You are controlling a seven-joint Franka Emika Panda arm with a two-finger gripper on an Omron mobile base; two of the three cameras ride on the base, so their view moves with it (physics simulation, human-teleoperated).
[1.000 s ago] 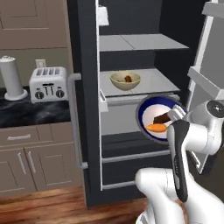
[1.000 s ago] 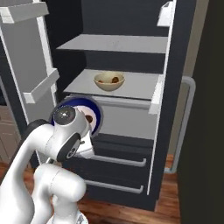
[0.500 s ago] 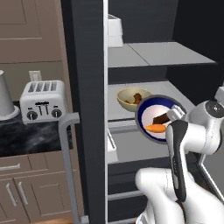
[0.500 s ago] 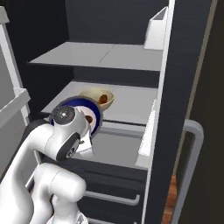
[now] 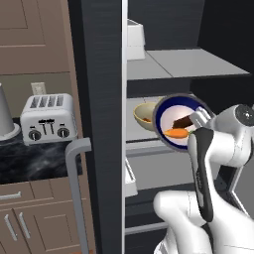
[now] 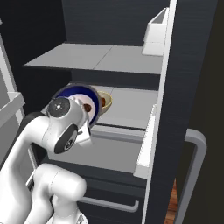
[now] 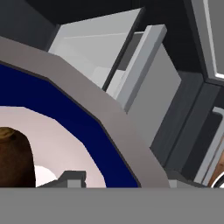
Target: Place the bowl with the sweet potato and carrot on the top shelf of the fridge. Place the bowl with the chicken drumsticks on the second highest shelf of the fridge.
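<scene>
My gripper is shut on the rim of a blue-rimmed bowl, held tilted on edge in front of the fridge's second shelf. Inside it lie an orange carrot and a brown sweet potato piece. In the hand view the bowl's grey rim and the sweet potato sit very close. A tan bowl with drumsticks stands on the second shelf just behind the held bowl, also seen as the tan bowl. The top shelf above is bare.
The open fridge door's dark edge and its grey handle stand close on the left. A white door bin hangs high. A toaster sits on the black counter. A drawer lies under the second shelf.
The whole picture has shifted: the base has driven closer to the fridge and the shelves loom larger. The blue-rimmed bowl stays in the gripper but a little higher.
</scene>
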